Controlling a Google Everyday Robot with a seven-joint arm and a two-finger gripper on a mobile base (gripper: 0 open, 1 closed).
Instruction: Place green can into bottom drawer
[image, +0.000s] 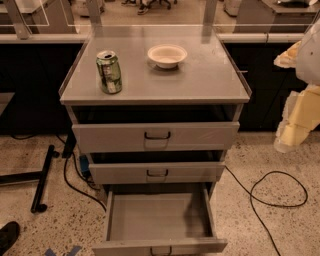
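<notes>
Green can (109, 72) stands upright on the left side of the grey cabinet's tabletop (200, 82), close to the front edge, pull tab up and white label patch facing you. Nothing is touching it. A white bowl (167, 55) sits to its right and further back, well apart from the can.

Bottom drawer (160, 217) is pulled far out, and you get a full look at its flat grey interior. Its black handle is partly cut off at the lower edge of your view. The middle drawer (157, 173) and top drawer (156, 136) each sit only slightly proud of the frame, with dark gaps above them.

End effector (294, 131) hangs at the far right of your view, off to the side of the cabinet. It's above tabletop level and well apart from the can. It's a pale yellow-white shape partly cropped by the frame. Can't tell whether it's open or closed, but it isn't on the can.

On the floor, a black cable (280, 192) loops right of the cabinet, and a black stand leg (42, 177) lies to the left.
</notes>
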